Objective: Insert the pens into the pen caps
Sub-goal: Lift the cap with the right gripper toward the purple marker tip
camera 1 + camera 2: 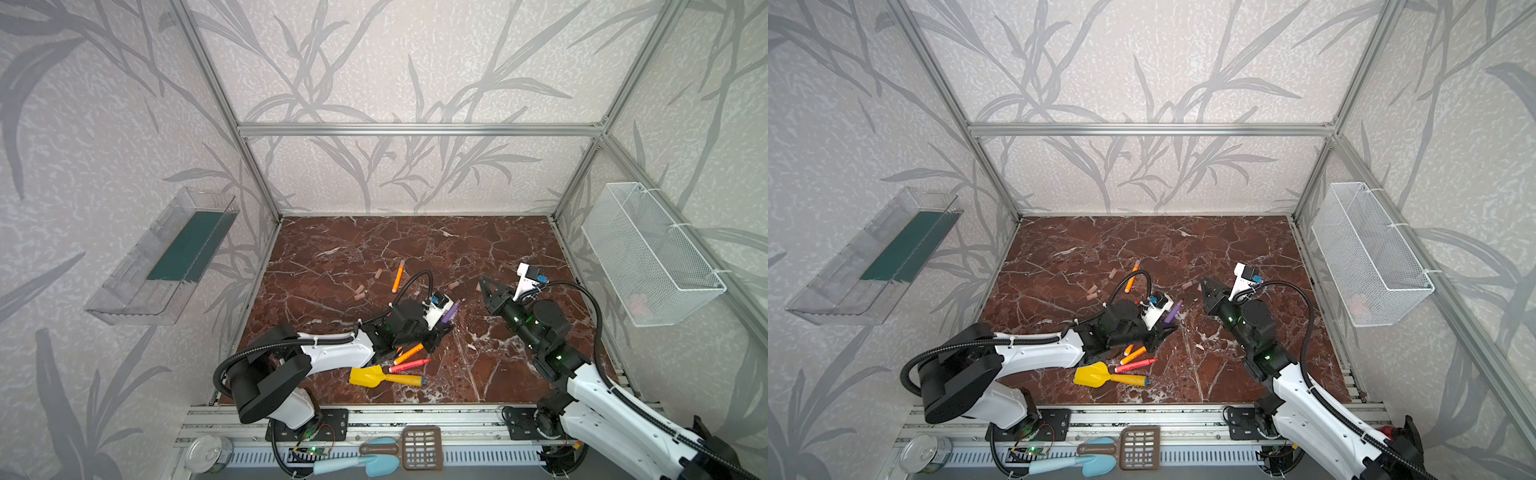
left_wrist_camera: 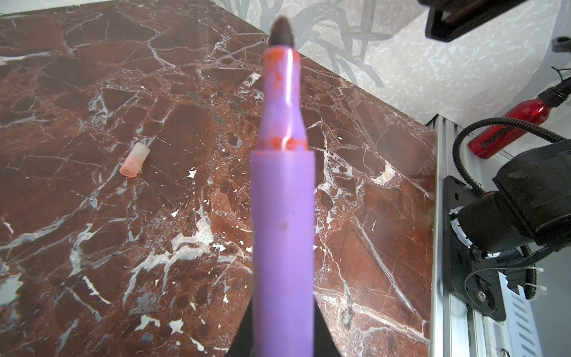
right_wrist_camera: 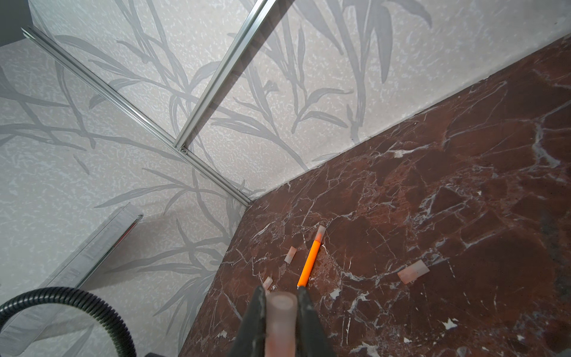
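While a pen and a cap are each gripped, step in hand: the 2 are judged to be about to be brought together; no insertion is seen yet.
Top views, left gripper [image 1: 441, 331]: it is clamped on the purple pen [image 1: 451, 311], right of centre in the frame, with the tip raised toward the upper right.
Top views, right gripper [image 1: 483, 284]: it is seen in both top views just right of the pen, near its tip but not touching; what is pinched cannot be made out here.
Top views, table [image 1: 415, 241]: 1 orange pen [image 1: 398, 277] lies above centre, with loose caps [image 1: 360, 295] to its left; more pens [image 1: 409, 365] and a yellow shovel [image 1: 384, 377] lie at lower centre.
Left wrist view: the purple pen is shown running up the middle of the frame from between closed jaws at the bottom edge, its dark tip uncapped; 1 loose cap [image 2: 135, 160] lies at centre left on the marble.
Right wrist view: a pale held cap [image 3: 281, 318] is pinched between closed jaws at bottom centre. The orange pen above it appears already capped at its far end. Whether the held cap's mouth faces outward cannot be told.
Next move: the cap's axis is to be lined up with the pen tip, then the 2 pressed together. Fine alignment is called for, both parts being slim.
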You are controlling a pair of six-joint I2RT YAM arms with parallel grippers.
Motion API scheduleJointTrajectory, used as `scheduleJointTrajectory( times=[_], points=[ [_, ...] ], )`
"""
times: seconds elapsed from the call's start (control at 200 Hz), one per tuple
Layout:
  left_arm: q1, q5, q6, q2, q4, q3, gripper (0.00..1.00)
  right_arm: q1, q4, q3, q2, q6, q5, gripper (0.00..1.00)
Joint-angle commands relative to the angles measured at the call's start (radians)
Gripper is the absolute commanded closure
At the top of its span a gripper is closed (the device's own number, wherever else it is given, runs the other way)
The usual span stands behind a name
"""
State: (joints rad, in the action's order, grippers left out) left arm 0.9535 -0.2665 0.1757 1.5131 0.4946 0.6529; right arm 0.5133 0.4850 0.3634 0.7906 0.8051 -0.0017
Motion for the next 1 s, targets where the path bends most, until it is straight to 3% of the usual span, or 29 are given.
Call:
scheduleJointTrajectory(
  times=[0.0, 0.385, 0.995],
  points=[
    [0.001, 0.008, -0.006, -0.022, 0.037, -0.01, 1.0, -0.001, 0.081, 0.028, 0.03, 0.03, -0.026, 1.0],
    [0.001, 0.001, 0.005, -0.019, 0.052, -0.012, 1.0, 0.072, 0.155, 0.039, 0.136, 0.059, -0.009, 1.0],
    [-0.002, 0.022, 0.029, -0.033, 0.086, -0.035, 1.0, 0.141, 0.182, 0.012, 0.182, 0.065, 0.024, 1.0]
  ],
)
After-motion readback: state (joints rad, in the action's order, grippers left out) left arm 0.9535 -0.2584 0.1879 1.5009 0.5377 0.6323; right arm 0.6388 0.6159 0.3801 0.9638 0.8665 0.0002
